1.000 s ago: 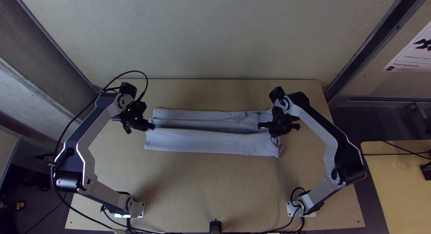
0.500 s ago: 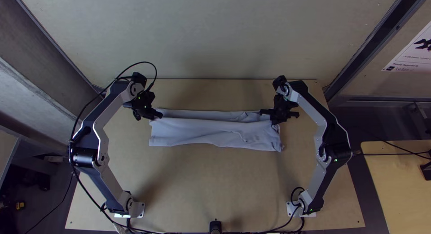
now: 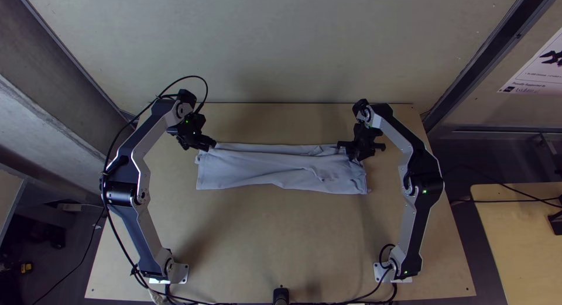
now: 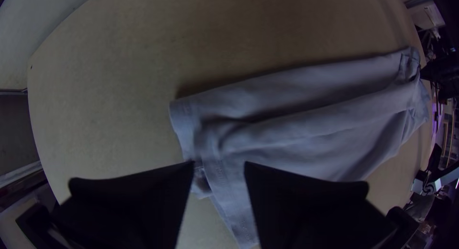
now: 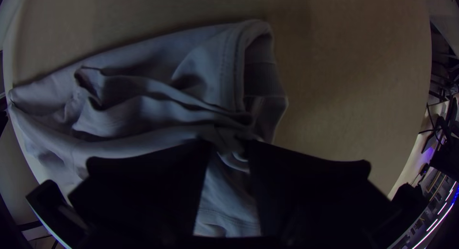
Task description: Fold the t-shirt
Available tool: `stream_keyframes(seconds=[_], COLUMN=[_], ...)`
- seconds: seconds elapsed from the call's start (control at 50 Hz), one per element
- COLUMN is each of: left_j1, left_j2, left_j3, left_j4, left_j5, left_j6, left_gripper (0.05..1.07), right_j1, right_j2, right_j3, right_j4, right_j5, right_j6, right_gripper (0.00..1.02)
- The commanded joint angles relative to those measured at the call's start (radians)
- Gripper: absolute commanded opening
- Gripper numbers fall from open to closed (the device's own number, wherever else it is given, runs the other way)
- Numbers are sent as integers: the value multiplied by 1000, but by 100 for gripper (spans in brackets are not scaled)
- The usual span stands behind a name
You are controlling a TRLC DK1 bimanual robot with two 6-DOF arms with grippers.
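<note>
The light wooden table [image 3: 281, 240] extends beneath both grippers, and the pale t-shirt [image 3: 257, 167] lies on it as a long, rumpled strip running between them. The left gripper [image 3: 211, 146] is at one end, its fingers spread; the right gripper [image 3: 353, 157], at the other, has its fingers parted above bunched cloth.

Two silver-grey robot arms, left arm [image 3: 142, 144] and right arm [image 3: 398, 142], with black joints, pale mounting plates [image 3: 181, 274] at bases. Black cable [image 3: 192, 76] loops over left arm's wrist, runs down outer side. Tiny green lights dot wrists and right elbow [image 3: 426, 183]. Left pincer [image 3: 210, 146], right pincer [image 3: 358, 155]: black, with wide, flat fingers.
</note>
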Motion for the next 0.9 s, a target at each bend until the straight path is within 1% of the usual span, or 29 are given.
stream_keyframes(seconds=[0.0, 0.04, 0.1, 0.14, 0.16, 0.28, 0.36, 0.42, 0.64, 0.74, 0.8, 0.88], left_j1=[4, 12, 23, 34, 41, 103, 130, 156, 271, 337, 376, 417], left_j2=[-6, -15, -34, -47, -57, -118, -142, -162, -213, -225, -225, -225], left_j3=[6, 6, 8, 6, 5, -21, -34, -54, -129, -164, -184, -218], left_j4=[-16, -16, -13, -16, -16, -17, -23, -23, -23, -23, -22, -8], left_j5=[-2, -1, 2, 19, 45, 265, 304, 338, 473, 564, 605, 630], left_j6=[-33, -45, -65, -75, -75, -81, -91, -93, -93, -85, -67, -44], left_gripper=[103, 103, 103, 103, 103, 103, 103, 103, 103, 103, 103, 103], right_j1=[-20, -22, -25, -26, -28, -39, -40, -43, -52, -52, -51, -48], right_j2=[12, -4, -18, -31, -44, -119, -154, -183, -323, -384, -421, -459], right_j3=[14, 14, 37, 49, 49, 51, 60, 62, 66, 94, 109, 135], right_j4=[-7, -1, -10, -33, -35, -42, -78, -99, -107, -108, -108, -108], right_j5=[14, 20, 57, 57, 58, 69, 69, 69, 66, 66, 66, 64], right_j6=[-21, -29, -26, -26, -24, -22, -26, -27, -27, -22, -21, -19], right_gripper=[80, 80, 80, 82, 84, 85, 99, 99, 99, 99, 99, 99])
